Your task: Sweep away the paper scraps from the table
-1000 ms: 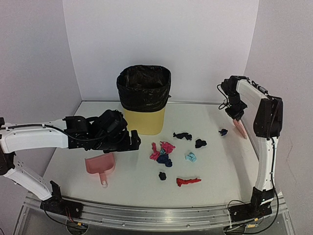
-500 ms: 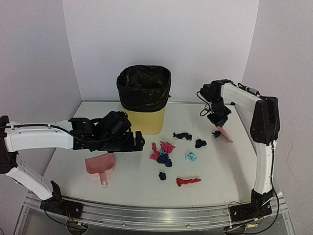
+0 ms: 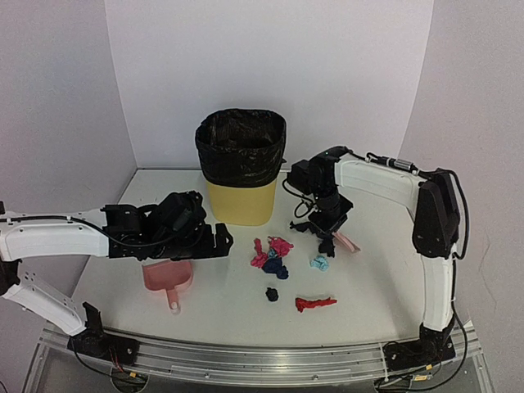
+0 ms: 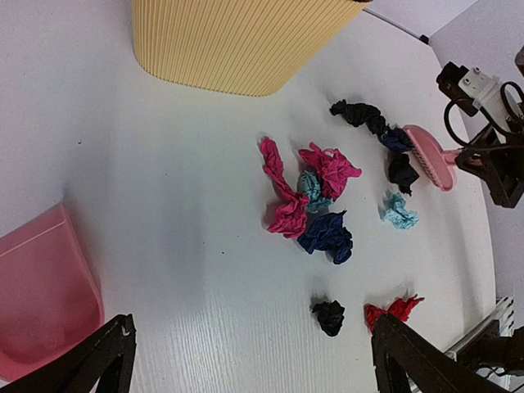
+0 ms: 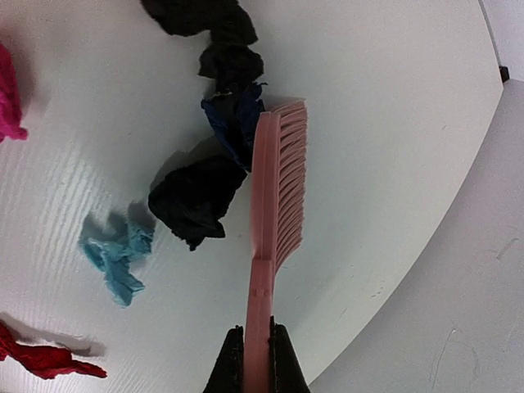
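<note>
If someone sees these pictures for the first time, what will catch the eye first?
Most likely the colourful paper scraps, red, dark and light blue, scattered in the middle of the white table. Next comes the pink brush clamped in the right gripper, its head right beside the dark scraps on the right. The yellow bin stands behind them.
</note>
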Controlling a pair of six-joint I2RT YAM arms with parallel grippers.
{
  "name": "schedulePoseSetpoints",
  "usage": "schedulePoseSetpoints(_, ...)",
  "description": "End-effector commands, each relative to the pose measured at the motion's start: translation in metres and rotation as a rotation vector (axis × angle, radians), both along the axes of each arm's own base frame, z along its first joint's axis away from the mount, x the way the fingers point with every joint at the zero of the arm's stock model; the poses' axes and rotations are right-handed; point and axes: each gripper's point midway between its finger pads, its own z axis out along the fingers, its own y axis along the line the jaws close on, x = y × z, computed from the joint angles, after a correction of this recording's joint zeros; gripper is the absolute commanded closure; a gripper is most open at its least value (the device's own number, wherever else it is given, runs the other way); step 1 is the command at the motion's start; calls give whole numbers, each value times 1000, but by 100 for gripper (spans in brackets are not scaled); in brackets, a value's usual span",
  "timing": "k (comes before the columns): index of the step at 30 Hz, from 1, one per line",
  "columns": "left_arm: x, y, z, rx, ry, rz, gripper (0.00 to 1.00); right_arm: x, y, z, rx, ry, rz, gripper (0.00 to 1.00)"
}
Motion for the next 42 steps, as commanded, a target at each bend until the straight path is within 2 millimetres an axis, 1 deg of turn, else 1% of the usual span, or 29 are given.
schedulePoseSetpoints(1,0,8,9,-35,-25,38,0,-39,42,3,110,54,34,100)
schedulePoseSetpoints(4,-1,10,10,-42,-23,45,0,-54,62,8,124,42,84,100)
schedulePoseSetpoints(7,-1,12,12,-45,-25,51,0,-69,81,20,150,18,139,100)
schedulePoseSetpoints(9,-1,14,13,-47,-22,59,0,-75,89,31,160,-14,174,100)
schedulePoseSetpoints(11,-2,15,12,-51,-18,62,0,-76,93,44,159,-60,199,100)
schedulePoseSetpoints(14,-3,16,11,-55,-14,66,0,-71,87,66,158,-135,213,100)
schedulePoseSetpoints(15,-3,16,11,-57,-13,65,0,-66,82,76,136,-175,226,100)
schedulePoseSetpoints(17,-4,17,11,-56,-13,67,0,-54,72,90,70,-254,250,100)
schedulePoseSetpoints(20,-4,17,11,-58,-11,69,0,-34,56,114,-82,-374,302,100)
schedulePoseSetpoints(22,-4,18,11,-57,-9,73,0,-24,47,123,-126,-405,307,100)
schedulePoseSetpoints(24,-5,21,9,-54,-1,82,0,-13,41,120,-130,-396,326,100)
schedulePoseSetpoints(27,-7,25,4,-50,14,94,0,16,41,107,-119,-412,411,100)
schedulePoseSetpoints(30,-9,29,2,-45,27,106,0,49,49,97,-48,-461,482,100)
schedulePoseSetpoints(33,-12,34,0,-46,37,121,0,73,57,81,5,-494,577,100)
schedulePoseSetpoints(38,-16,41,-1,-66,50,139,0,104,75,64,-7,-582,672,100)
schedulePoseSetpoints(40,-17,44,-2,-75,54,149,0,111,82,56,-18,-592,693,100)
schedulePoseSetpoints(42,-18,46,-2,-82,54,154,0,113,86,46,-16,-585,707,100)
